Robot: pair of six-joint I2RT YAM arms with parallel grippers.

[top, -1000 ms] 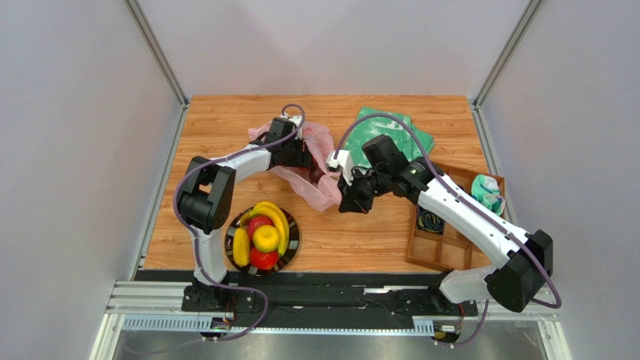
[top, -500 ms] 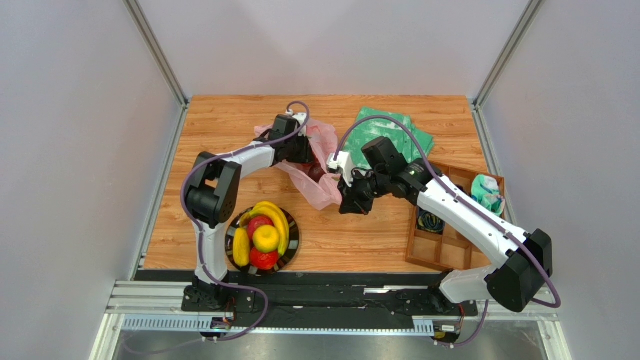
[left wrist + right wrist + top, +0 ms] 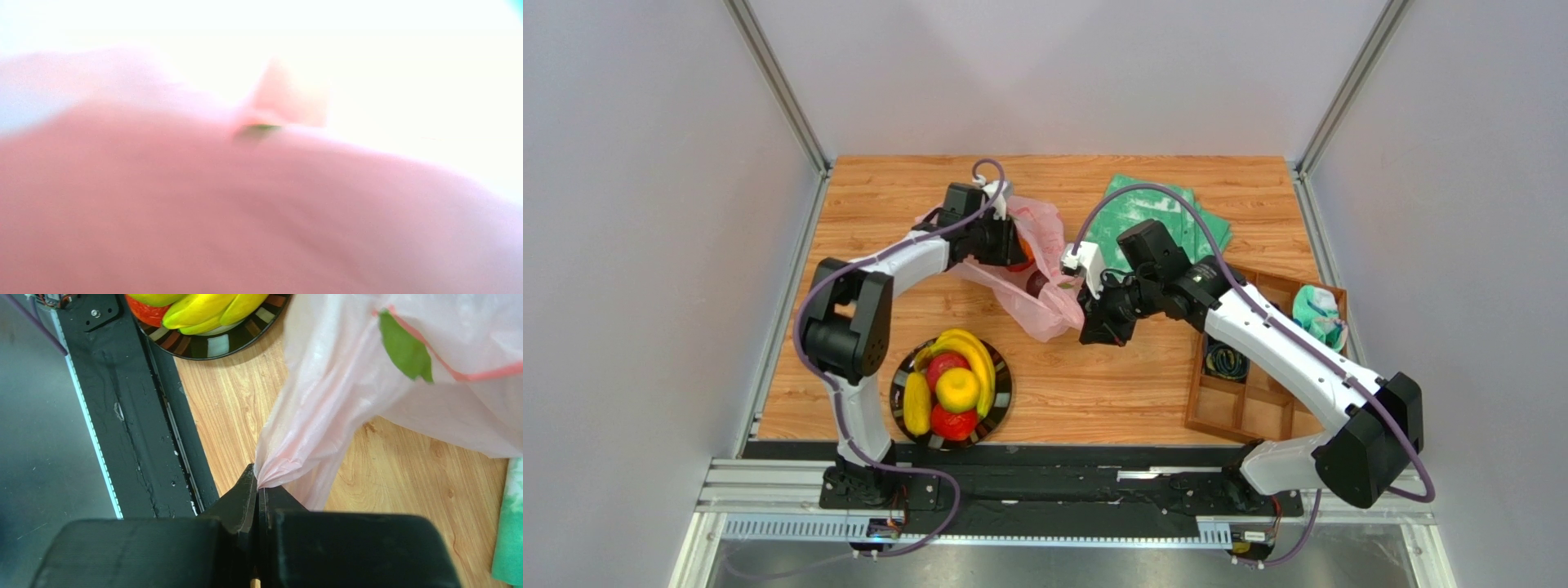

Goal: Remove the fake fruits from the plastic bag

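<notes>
Thin translucent pink plastic bag [image 3: 1048, 312]: crinkled, slumped mid-tabletop [image 3: 1112, 380], near corner gathered to a tight point. Green leaf [image 3: 405, 352] showing through bag wall. Glossy yellow plastic bananas [image 3: 972, 358], red apple [image 3: 944, 365] and yellow lemon [image 3: 956, 390] heaped on dark striped plate [image 3: 1003, 398], near bag, not touching.

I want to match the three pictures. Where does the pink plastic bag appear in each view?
Top external: the plastic bag lies at the centre, between the two arms.
Left wrist: a pink blur fills the lower half of the frame, probably the bag close to the lens.
Right wrist: the bag is at the upper right, with a fold pinched in the right pincer.
Shared landmark: the dark plate, at the top edge in the right wrist view; absent from the left wrist view.
</notes>
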